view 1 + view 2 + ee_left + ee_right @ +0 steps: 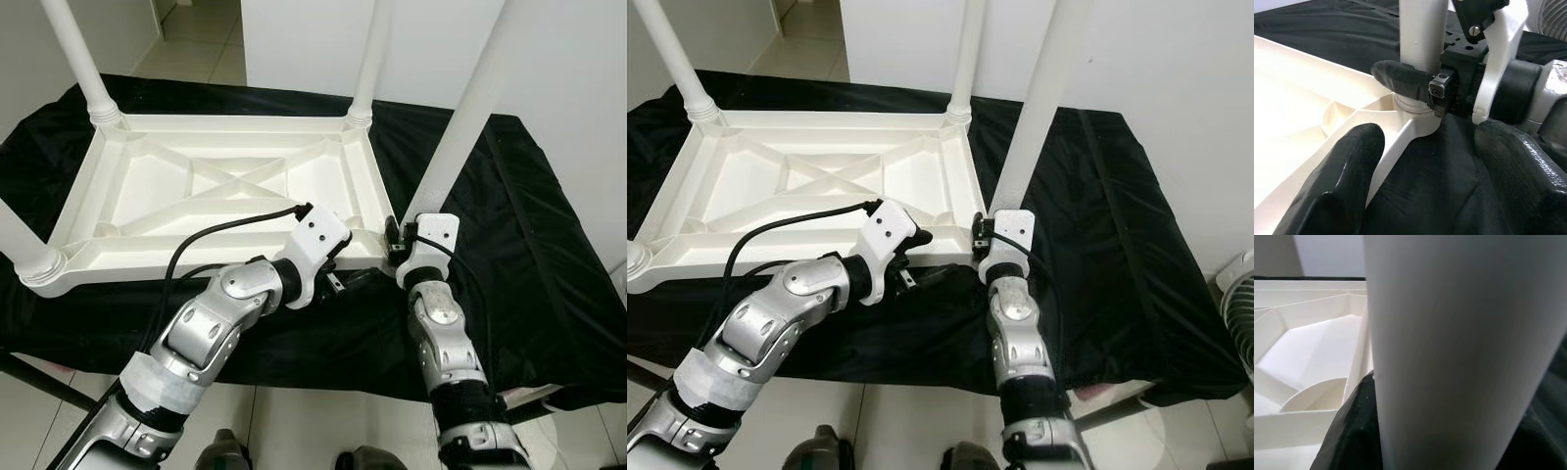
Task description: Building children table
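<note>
Both silver arms reach forward from the lower edge of the head views.

Right tool (1415, 83): fingers pinched around the base of the near-right table leg (460, 127), just above its socket; one black finger (1398, 78) wraps the leg's front.

Left tool (343, 277): fingers spread, one over the tabletop's rim, the other over the cloth, beside the right tool, holding nothing.

Children's table (235, 196): white plastic, upside down on the bench, ribbed underside up, four legs standing in its corner sockets.

Bench (549, 255): draped in black cloth.
</note>
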